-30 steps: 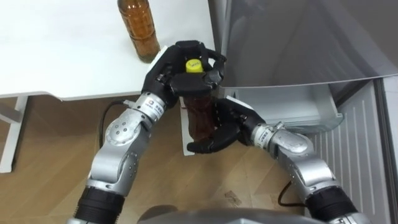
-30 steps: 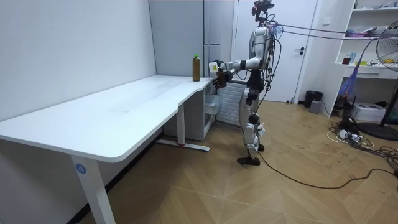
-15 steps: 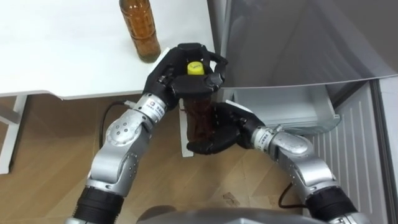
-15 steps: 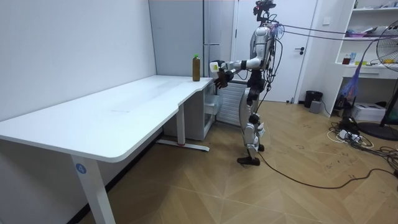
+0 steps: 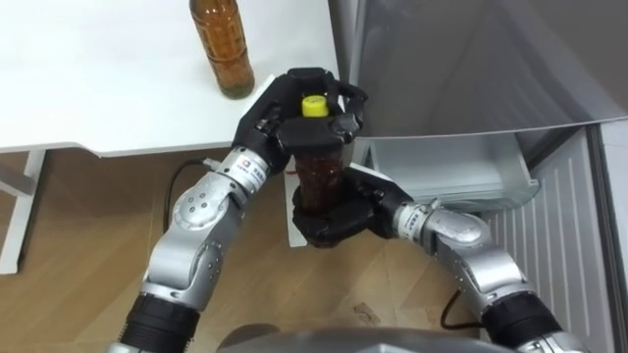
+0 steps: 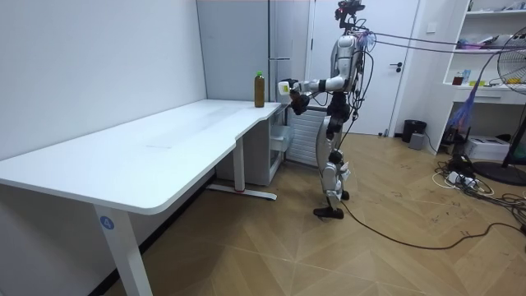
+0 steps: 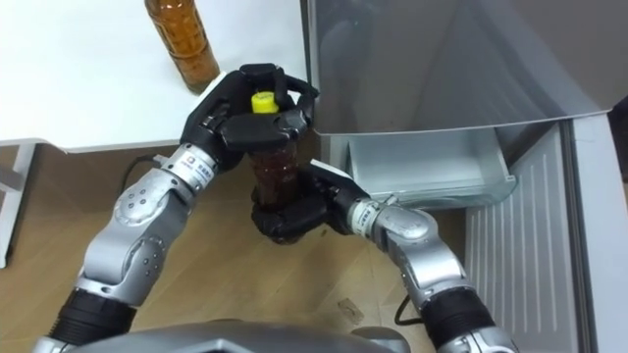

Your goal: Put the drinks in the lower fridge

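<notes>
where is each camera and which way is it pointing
Left eye view: on the head, looking down at the yellow-capped bottle, held by left hand and right hand; both forearms show.
Right eye view: beside it, same downward look.
Room view: across the room, facing the table and fridge; whole robot shows.
Shared: amber bottle on the table.

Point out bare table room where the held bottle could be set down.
The white table is bare everywhere left of the amber bottle, out to its near edge. Crowded: the table's corner by the fridge, where the left hand and right hand grip the yellow-capped bottle.
</notes>
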